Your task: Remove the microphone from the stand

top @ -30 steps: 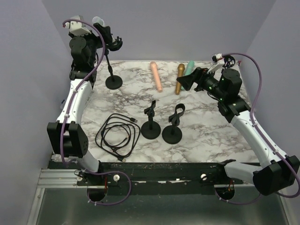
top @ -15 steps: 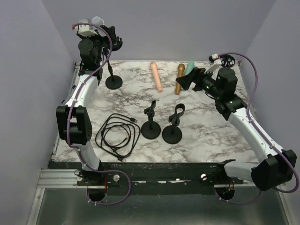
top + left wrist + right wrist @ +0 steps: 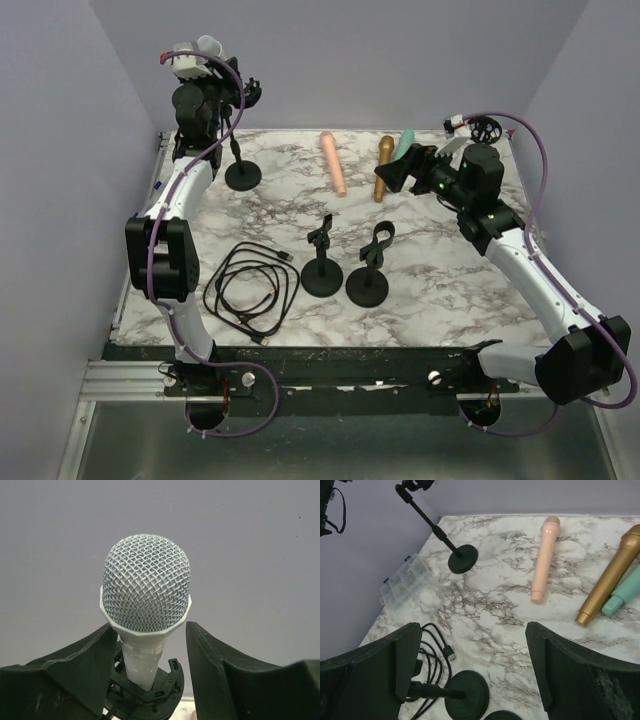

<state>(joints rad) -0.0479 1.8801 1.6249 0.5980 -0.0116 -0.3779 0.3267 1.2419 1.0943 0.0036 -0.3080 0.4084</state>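
1. Left gripper point(image 3: 152, 632) is spread, one finger on each side of the microphone point(image 3: 146, 585). It straddles the handle just below the head. The left finger looks close to the handle and the right one stands apart, though I cannot tell whether either touches.
2. From the wrist, the microphone lies straight ahead between the fingers. Its long axis runs up and down across the closing line, so squeezing would catch the handle side-on.
3. It sits in the clip point(image 3: 150, 690) at the top of the stand point(image 3: 243, 176), whose round base rests near the far-left corner of the worktop point(image 3: 440, 290).
4. The left arm is much the nearer. The right gripper point(image 3: 472, 650) is spread and empty, hanging toward the far-right corner, well apart from the stand.
5. The microphone has a white faceted collar and handle under a rounded silver mesh head, and its lower end is seated in the black clip. In the top view it is hard to pick out behind the left arm.
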